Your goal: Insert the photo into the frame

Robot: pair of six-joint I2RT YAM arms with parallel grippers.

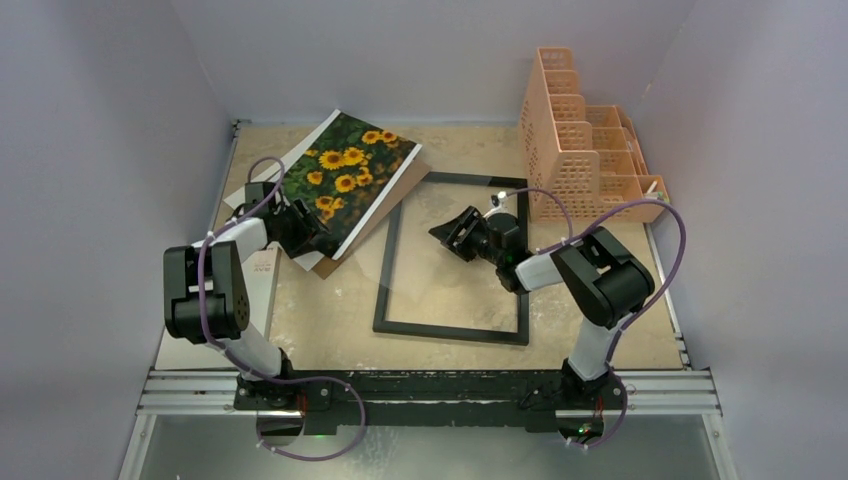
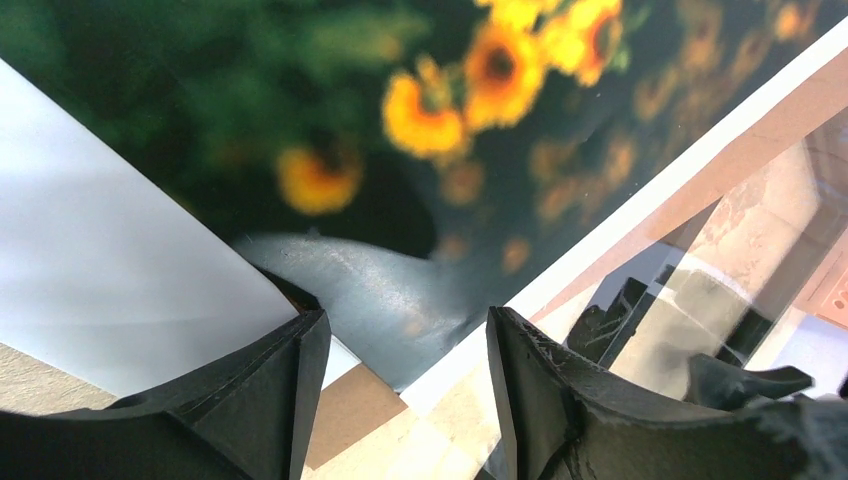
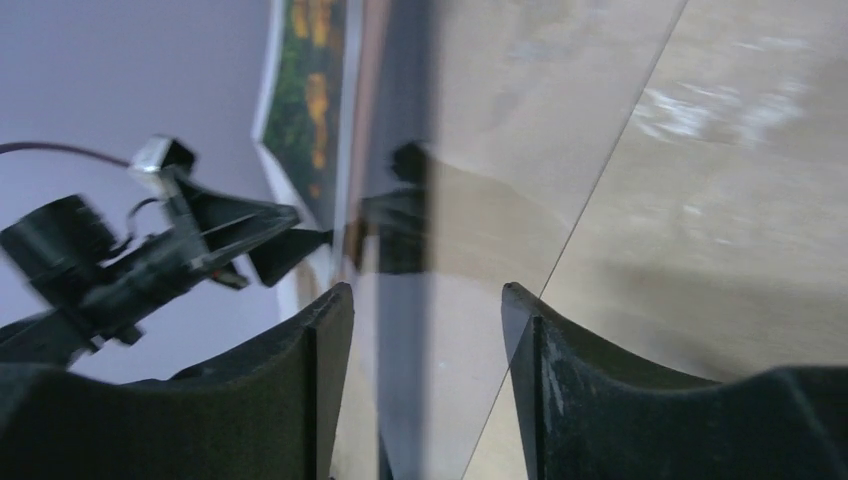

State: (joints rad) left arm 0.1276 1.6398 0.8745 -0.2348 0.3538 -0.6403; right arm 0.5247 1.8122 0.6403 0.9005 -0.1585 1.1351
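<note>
The sunflower photo [image 1: 345,180] lies tilted on a brown backing board [image 1: 398,192] at the back left. My left gripper [image 1: 300,228] is at the photo's near corner. In the left wrist view it [image 2: 400,340] stands open, with the curled corner of the photo [image 2: 380,300] between its fingers [image 2: 270,390]. The black frame [image 1: 450,331] lies flat mid-table with its glass lying askew across it. My right gripper [image 1: 455,235] hovers open over the glass near the frame's left side. In the right wrist view the frame's dark side bar [image 3: 405,200] runs between the open fingers [image 3: 560,380].
A peach mesh organizer [image 1: 585,150] stands at the back right, close to the frame's far right corner. A white sheet [image 1: 238,195] sticks out from under the photo at the left. Grey walls close in the table on three sides.
</note>
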